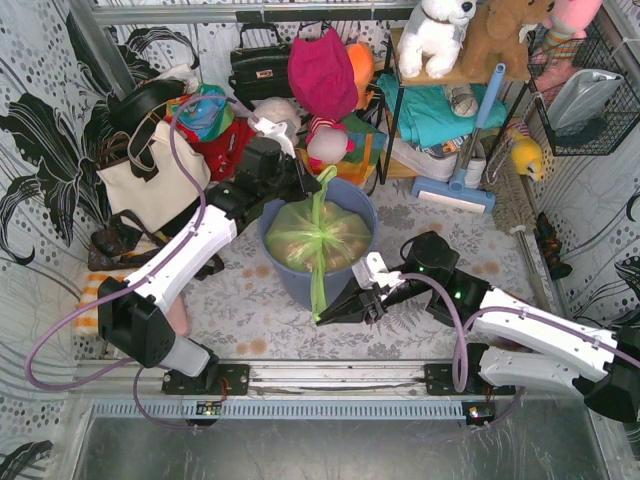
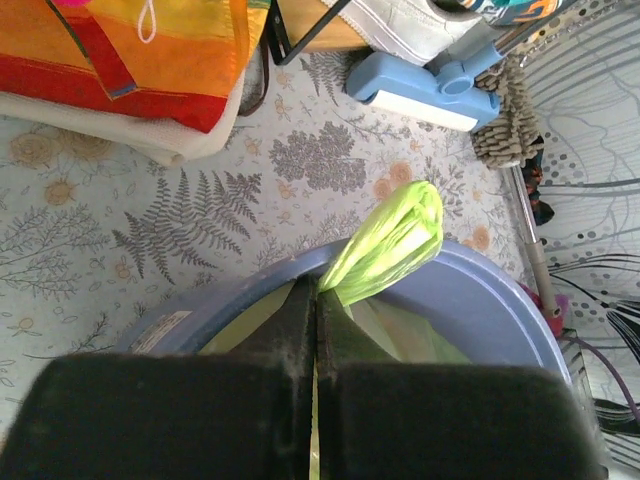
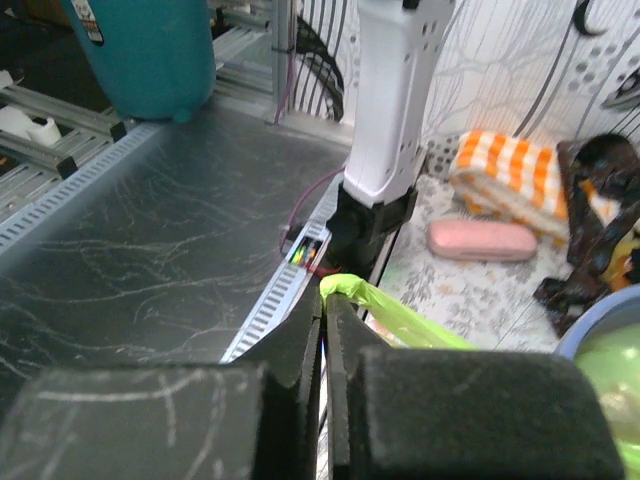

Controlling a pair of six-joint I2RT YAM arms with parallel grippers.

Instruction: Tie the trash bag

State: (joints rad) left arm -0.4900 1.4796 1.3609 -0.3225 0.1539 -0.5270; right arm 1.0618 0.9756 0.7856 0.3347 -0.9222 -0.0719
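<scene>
Where the overhead view looks down, the thin translucent lime-green plastic trash bag point(image 1: 340, 240) sits inside the blue-grey round plastic bin point(image 1: 288, 284), with two twisted tails rising from its top. The left gripper point(image 1: 314, 183), at the bin's far rim, is clamped on one tail. The right gripper point(image 1: 325, 318), just beside the bin's near wall, is clamped on the other. In the left wrist view, the black fingers point(image 2: 297, 330) pinch a green tail above the bin's rim. In the right wrist view, the fingers point(image 3: 300, 340) pinch a green tail outside the bin.
</scene>
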